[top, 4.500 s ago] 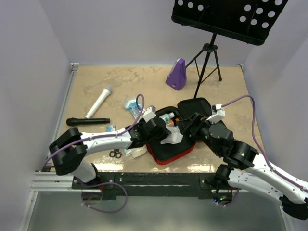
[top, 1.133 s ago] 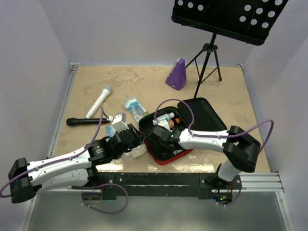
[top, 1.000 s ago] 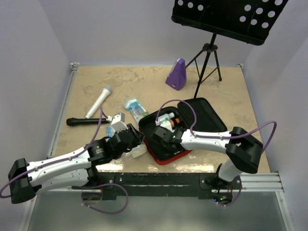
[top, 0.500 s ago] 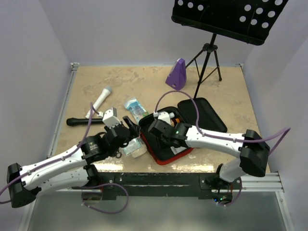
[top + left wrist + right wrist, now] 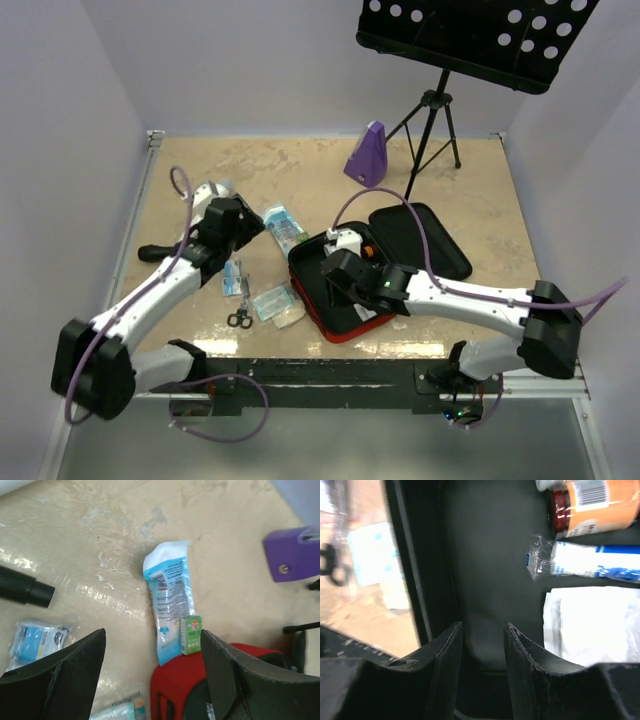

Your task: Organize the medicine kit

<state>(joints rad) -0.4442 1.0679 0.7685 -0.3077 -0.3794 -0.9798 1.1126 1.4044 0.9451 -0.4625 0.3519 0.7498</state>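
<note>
Top external, soft red zip medicine kit [image 5: 345, 331] open, right gripper [image 5: 482, 627] inside it — jaws slightly apart, left gripper [image 5: 152, 635] at its 10 o'clock — jaws wide apart.

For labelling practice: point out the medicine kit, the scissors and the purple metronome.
medicine kit [image 5: 445, 250]: top external view, open lid
scissors [image 5: 239, 318]: top external view, handles
purple metronome [image 5: 367, 155]: top external view, front face

High rear overview, two close wrist views; medicine kit [image 5: 440, 255] common.
</note>
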